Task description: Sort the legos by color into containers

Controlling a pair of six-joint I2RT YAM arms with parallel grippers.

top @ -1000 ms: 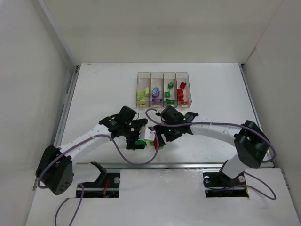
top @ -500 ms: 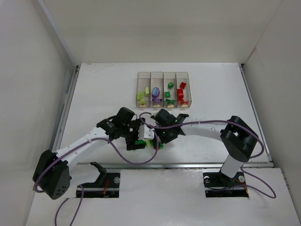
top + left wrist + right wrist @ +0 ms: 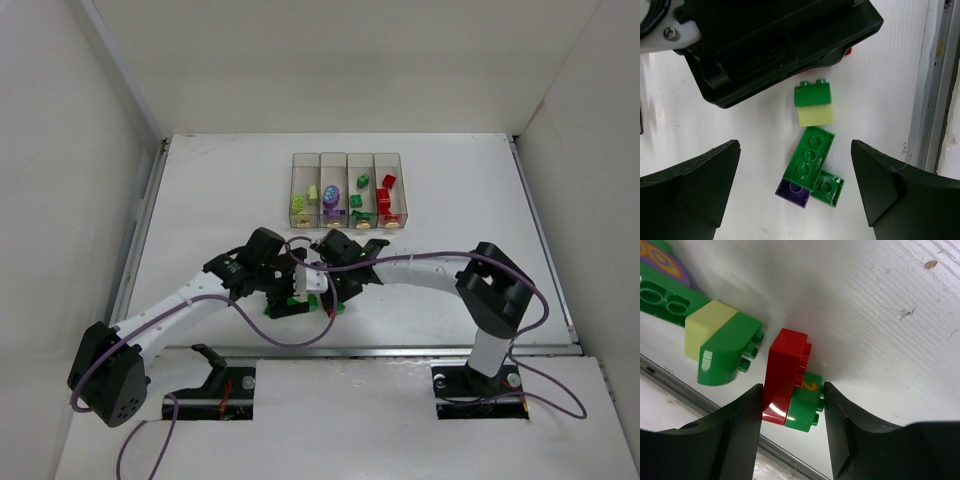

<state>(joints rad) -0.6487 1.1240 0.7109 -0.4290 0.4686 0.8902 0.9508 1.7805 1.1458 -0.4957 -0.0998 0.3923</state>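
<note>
- Numeral "2", orange, is printed on the side of a green brick (image 3: 804, 410). This brick lies between the fingers of the right gripper (image 3: 792, 395), against a red brick (image 3: 782, 377).
- A yellow curved marking is on a purple piece (image 3: 665, 262) far left of the claw; it is not legible.
- No other text is readable.

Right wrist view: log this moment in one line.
left gripper: open above loose legos | right gripper: jaws flank red brick touching green brick, grip unconfirmed
</note>
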